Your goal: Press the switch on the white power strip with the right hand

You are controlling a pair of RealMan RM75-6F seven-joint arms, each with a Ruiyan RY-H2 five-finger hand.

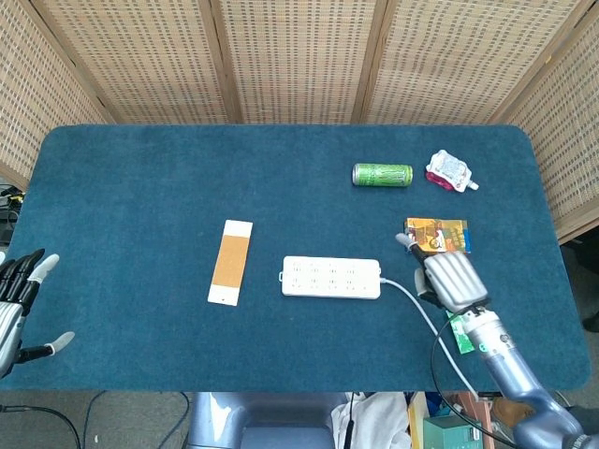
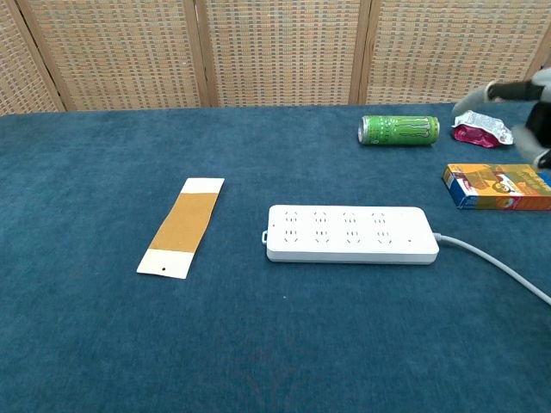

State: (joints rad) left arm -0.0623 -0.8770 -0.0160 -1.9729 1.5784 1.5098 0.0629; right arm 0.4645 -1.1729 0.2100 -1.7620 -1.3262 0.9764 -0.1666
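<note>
White power strip (image 1: 331, 278) lies flat near the middle of the table (image 1: 140, 187), a bit toward the front edge, cable (image 1: 426, 323) running off to the front right. Switch too small to make out. Right hand (image 1: 445, 277) hovers just right of the strip's cable end, not touching it; cannot tell how its fingers lie. Left hand (image 1: 19, 309) at the front left corner, fingers spread, holding nothing. Green can (image 1: 382, 174), red pouch (image 1: 450, 171) and orange box (image 1: 440, 234) sit toward the right edge; tan card (image 1: 230, 262) left of the strip.

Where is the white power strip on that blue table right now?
In the head view the white power strip lies near the table's middle, between the tan card on its left and the right robot hand, which hovers apart from its corded end.
</note>
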